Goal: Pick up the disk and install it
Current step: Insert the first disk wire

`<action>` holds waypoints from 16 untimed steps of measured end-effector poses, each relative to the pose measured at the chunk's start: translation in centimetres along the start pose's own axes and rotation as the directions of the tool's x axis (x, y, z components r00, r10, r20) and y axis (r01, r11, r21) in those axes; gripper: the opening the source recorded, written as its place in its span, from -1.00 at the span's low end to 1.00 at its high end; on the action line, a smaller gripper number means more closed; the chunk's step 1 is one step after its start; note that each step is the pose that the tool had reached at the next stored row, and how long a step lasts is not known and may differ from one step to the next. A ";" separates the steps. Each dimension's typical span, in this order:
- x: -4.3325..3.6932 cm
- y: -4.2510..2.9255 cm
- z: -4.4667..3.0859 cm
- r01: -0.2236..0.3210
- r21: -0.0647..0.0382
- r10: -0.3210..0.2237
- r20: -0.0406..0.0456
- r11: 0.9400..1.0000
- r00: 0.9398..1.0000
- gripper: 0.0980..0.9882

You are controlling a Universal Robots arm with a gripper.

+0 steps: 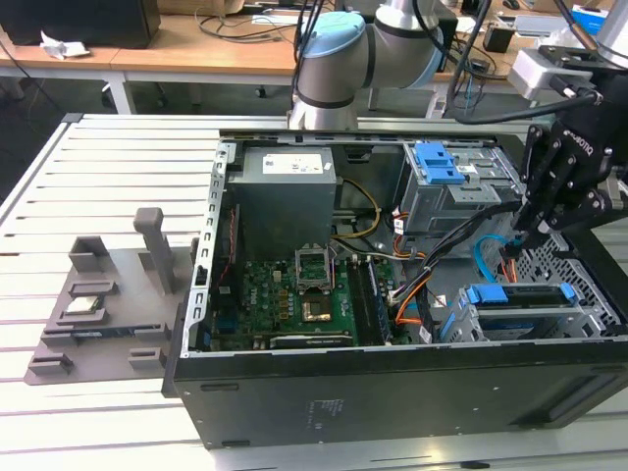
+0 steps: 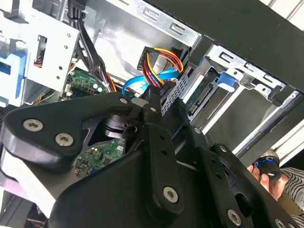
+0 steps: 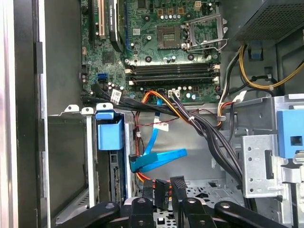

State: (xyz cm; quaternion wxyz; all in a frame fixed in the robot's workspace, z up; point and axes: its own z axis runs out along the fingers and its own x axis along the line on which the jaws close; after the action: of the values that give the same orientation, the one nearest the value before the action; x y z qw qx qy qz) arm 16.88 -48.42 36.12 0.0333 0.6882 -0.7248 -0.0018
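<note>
We see the disk [image 1: 518, 294] already seated in the drive cage [image 1: 589, 324] at the corner of the open case [image 1: 392, 392] on the exterior view's right, its blue rail showing along the top edge. In the first wrist view the disk [image 3: 113, 166] sits on edge in the cage, with a blue latch tab at its end and a blue cable [image 3: 159, 159] plugged in just beside it. The gripper [image 1: 518, 234] hangs above the case, just over the disk and toward the back of the cage, apart from it. Its black fingers [image 3: 161, 192] point down into the case near the cable connector; they stand close together, and we see the black connector of the coloured wires held between them. In the second wrist view the gripper [image 2: 153, 102] tips reach toward the bundle of coloured wires beside the cage. The arm [image 1: 334, 59] comes in from behind the case, its wrist bent downward over the cage on the exterior view's right.
</note>
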 end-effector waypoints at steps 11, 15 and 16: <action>-0.03 -0.10 0.53 -0.001 0.001 0.001 -0.021 1.000 1.000 -0.54; -0.03 -0.09 0.53 -0.001 0.001 0.001 -0.023 1.000 1.000 -0.84; -0.03 -0.10 0.53 -0.001 0.001 0.001 -0.023 1.000 1.000 -0.85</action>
State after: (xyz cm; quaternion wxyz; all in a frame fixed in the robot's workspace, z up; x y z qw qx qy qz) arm 16.95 -48.42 35.59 0.0413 0.6878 -0.7247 0.0067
